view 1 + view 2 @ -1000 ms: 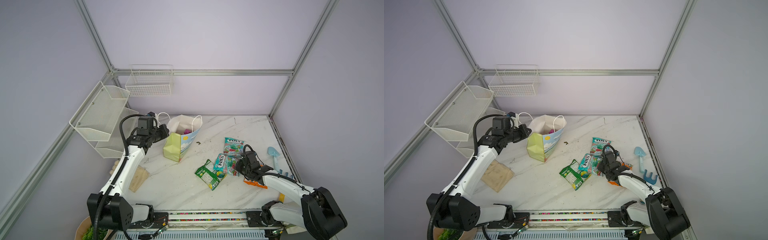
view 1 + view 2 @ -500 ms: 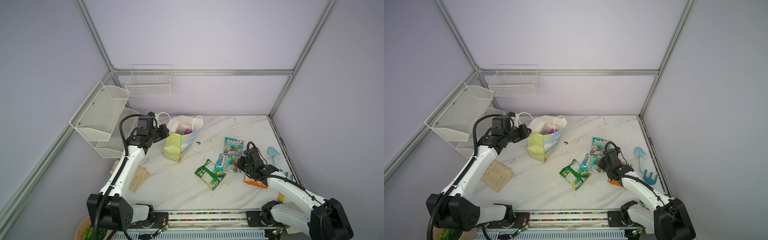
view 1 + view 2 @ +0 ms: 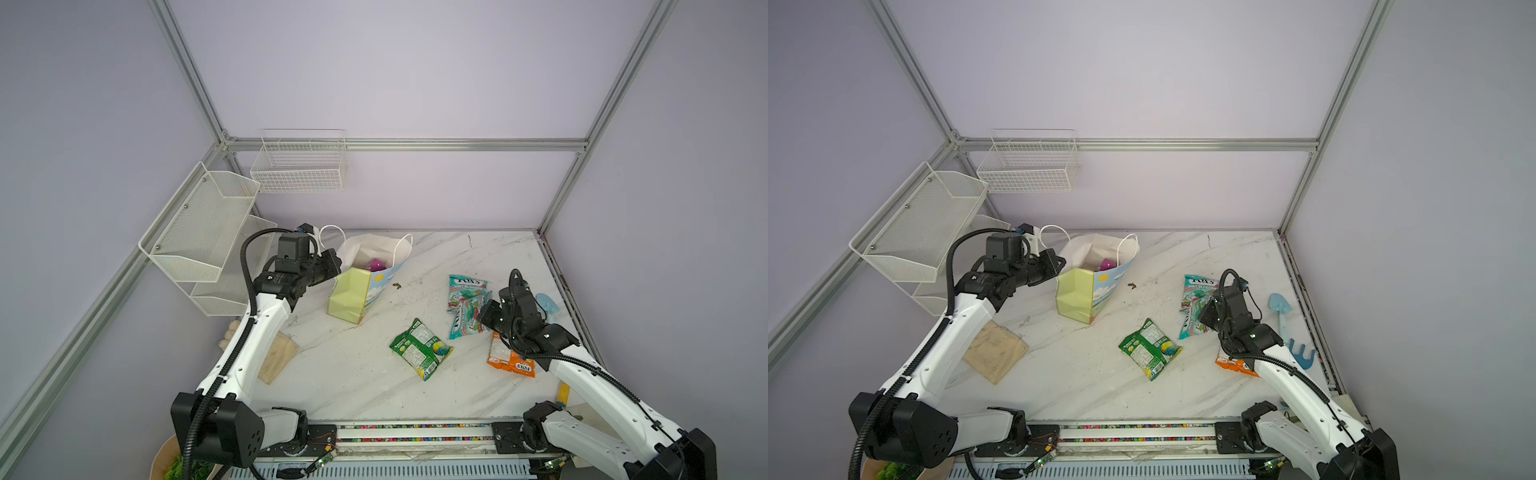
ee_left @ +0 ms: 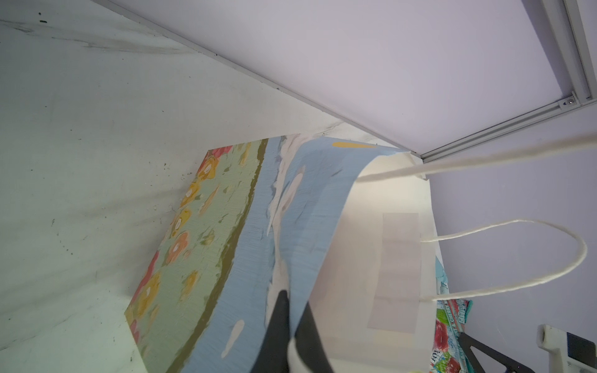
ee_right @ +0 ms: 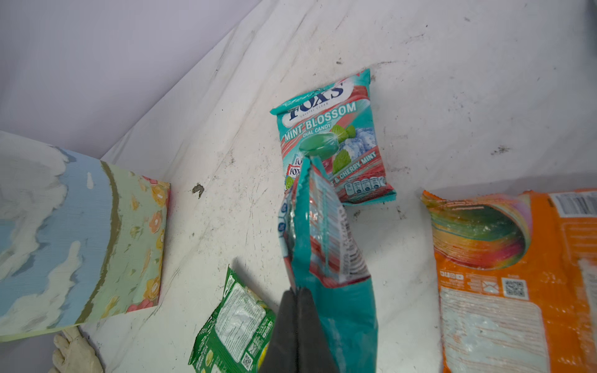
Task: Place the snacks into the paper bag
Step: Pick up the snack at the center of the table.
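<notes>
1. Left gripper (image 4: 293, 300) pinches the rim of the bag (image 4: 290, 210). The bag stands at the back left of the table (image 3: 332, 374), mouth open.
2. Purple packet (image 3: 376, 264) lies inside the bag.
3. Right gripper (image 5: 295, 292) is clamped on a teal packet (image 5: 323, 245), held on edge near the second teal packet (image 5: 329, 129).
4. Green packet (image 3: 419, 347) and orange packet (image 3: 509, 359) lie flat on the table, well apart from the bag.

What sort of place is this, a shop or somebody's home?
Most likely a robotics test booth, neither: a left arm and right arm fixed to a rail, plain lilac walls in an aluminium frame, and staged props such as a paper gift bag and a green candy packet.
</notes>
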